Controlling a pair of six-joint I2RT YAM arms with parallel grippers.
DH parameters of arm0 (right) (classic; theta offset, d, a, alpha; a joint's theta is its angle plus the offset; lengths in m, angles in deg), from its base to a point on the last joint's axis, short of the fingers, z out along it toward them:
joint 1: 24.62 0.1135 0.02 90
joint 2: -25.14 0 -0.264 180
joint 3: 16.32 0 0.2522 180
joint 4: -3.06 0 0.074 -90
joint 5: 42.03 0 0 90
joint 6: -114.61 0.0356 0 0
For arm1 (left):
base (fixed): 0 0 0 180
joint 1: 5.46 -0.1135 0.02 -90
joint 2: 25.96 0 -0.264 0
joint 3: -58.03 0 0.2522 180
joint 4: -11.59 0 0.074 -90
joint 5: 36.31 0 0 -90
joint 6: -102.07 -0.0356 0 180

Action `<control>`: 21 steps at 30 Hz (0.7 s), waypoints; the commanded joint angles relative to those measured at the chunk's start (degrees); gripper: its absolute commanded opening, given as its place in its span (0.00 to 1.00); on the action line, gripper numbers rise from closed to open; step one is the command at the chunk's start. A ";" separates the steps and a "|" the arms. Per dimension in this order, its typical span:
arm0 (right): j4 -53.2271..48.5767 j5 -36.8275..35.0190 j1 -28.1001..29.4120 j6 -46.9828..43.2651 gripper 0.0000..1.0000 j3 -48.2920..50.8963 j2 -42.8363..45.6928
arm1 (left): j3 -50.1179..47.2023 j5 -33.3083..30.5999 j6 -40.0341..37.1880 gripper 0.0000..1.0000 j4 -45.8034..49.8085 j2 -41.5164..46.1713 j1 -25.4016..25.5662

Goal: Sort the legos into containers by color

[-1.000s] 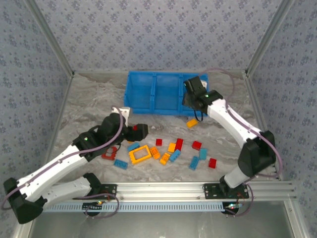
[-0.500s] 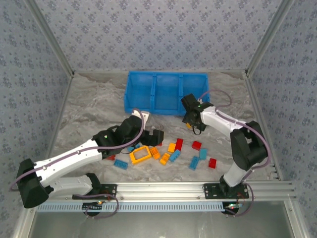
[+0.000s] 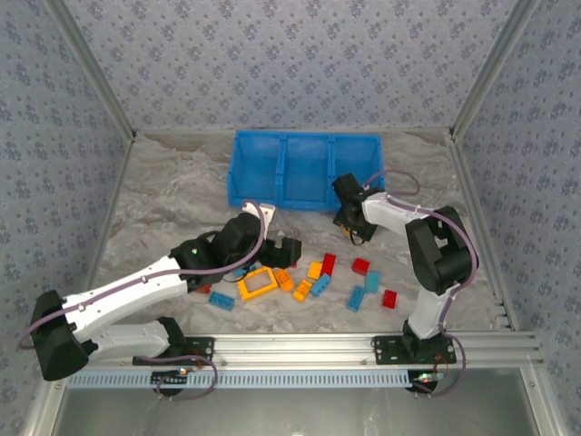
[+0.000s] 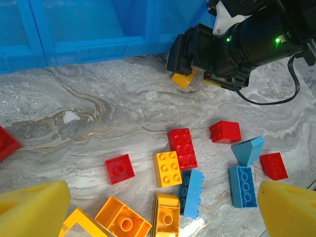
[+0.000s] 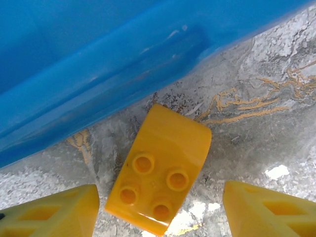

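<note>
The legos lie scattered on the marble table in front of the blue container tray. My right gripper is low beside the tray's front wall. It stands open around a yellow rounded lego, with a gap on each side between brick and fingertips. My left gripper hangs open above the pile, with nothing between its fingers. Under it are a yellow brick, a red brick, a blue brick and upturned orange bricks. A yellow frame lies close by.
More bricks lie to the right: red ones and blue ones. A blue brick sits by the left arm. The right gripper's black body is a short way beyond the pile. Aluminium rails edge the table.
My right gripper came down from over the tray's right compartment to the yellow lego on the table. My left arm swung right over the pile, then held still.
</note>
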 commanded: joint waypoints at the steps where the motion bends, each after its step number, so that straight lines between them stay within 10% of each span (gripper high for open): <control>1: -0.16 -0.32 -0.36 1.64 0.65 -1.07 -1.19 | 1.52 -0.78 -0.73 0.97 -0.94 -0.25 0.49; 13: 0.06 -4.53 1.60 -0.60 0.30 3.95 5.03 | 1.49 -0.51 -0.64 0.97 -0.37 0.08 0.56; 21: -2.78 -9.10 3.87 -11.58 0.29 1.67 16.12 | 3.58 -0.77 -0.39 0.97 -0.37 -0.33 0.93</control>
